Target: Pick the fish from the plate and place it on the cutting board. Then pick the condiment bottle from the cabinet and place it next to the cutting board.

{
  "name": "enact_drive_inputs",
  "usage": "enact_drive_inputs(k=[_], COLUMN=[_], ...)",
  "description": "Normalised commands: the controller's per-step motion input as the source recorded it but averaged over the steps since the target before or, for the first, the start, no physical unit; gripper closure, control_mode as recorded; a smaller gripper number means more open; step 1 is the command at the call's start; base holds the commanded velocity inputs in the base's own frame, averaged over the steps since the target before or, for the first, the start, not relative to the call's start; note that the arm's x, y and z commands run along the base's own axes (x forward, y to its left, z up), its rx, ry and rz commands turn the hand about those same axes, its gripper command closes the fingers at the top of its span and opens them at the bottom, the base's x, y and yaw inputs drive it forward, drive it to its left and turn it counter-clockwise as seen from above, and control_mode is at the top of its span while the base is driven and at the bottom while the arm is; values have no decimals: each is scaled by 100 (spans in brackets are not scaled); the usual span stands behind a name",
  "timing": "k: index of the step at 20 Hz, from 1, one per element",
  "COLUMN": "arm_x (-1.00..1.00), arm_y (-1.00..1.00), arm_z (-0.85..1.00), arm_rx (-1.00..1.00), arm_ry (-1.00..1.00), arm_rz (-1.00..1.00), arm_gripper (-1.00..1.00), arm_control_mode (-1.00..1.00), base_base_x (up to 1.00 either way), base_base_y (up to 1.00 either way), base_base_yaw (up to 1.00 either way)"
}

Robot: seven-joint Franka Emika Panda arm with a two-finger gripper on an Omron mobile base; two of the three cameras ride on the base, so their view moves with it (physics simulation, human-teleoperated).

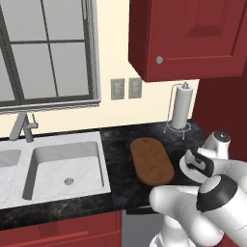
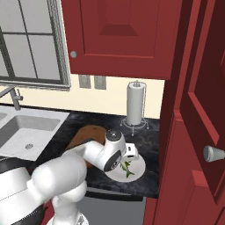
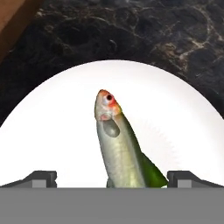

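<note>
The small silvery-green fish (image 3: 119,146) lies on the round white plate (image 3: 52,131), centre of the hand view, between the wide-open pincer (image 3: 112,178) tips: lined up for a grasp. The oblong brown wooden cutting board (image 1: 151,160) waits just left.

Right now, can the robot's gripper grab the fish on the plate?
Probably yes. The gripper is open right above the fish, one fingertip on each side. Nothing else lies on the white plate to block it.
</note>
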Motion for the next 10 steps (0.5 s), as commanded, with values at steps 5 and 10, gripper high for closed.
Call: enact_drive_inputs(k=[5, 10], arm_x=[16, 16], arm_y=[-5, -5], arm_z=[-11, -11], arm_rx=[0, 0], arm_ry=[0, 0], arm_rz=[0, 0], arm_gripper=[-100, -100], arm_control_mode=[-100, -100], base_base_x=[0, 0], base_base_y=[0, 0], base_base_yaw=[0, 0])
